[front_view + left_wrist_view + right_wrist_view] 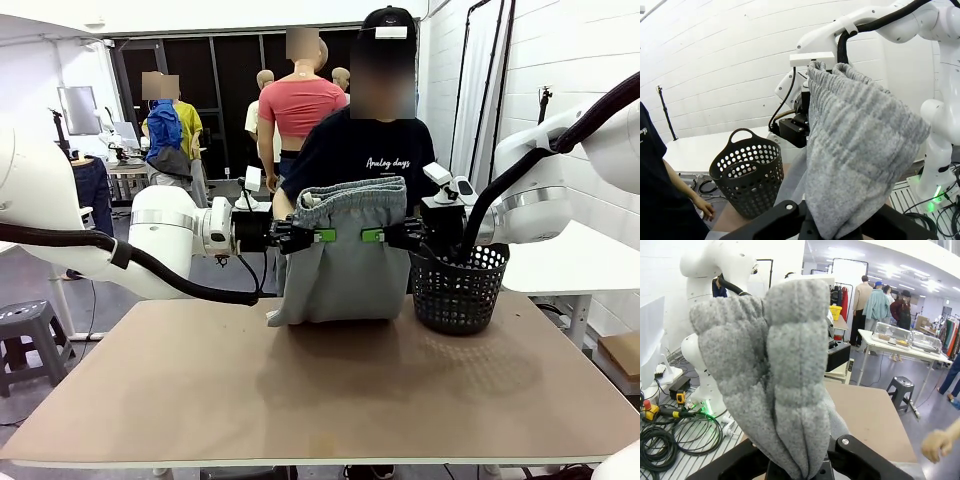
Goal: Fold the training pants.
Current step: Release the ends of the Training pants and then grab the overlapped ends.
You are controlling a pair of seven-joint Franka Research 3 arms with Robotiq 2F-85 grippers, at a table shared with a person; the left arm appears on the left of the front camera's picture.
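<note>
The light grey training pants (pixel 345 255) hang in the air over the far middle of the table, waistband up, their lower end resting on the tabletop. My left gripper (pixel 322 236) is shut on the waistband's left side and my right gripper (pixel 371 236) is shut on its right side, the two close together. In the left wrist view the grey cloth (pixel 855 150) rises from between my fingers, with the right arm behind it. Bunched waistband folds (pixel 775 370) stand up from the jaws in the right wrist view.
A black mesh basket (pixel 459 288) stands on the table at the far right, close to my right arm. A person in a dark shirt (pixel 370 150) stands behind the pants; a hand (pixel 938 444) shows by the table edge. The wooden tabletop (pixel 320 390) stretches toward me.
</note>
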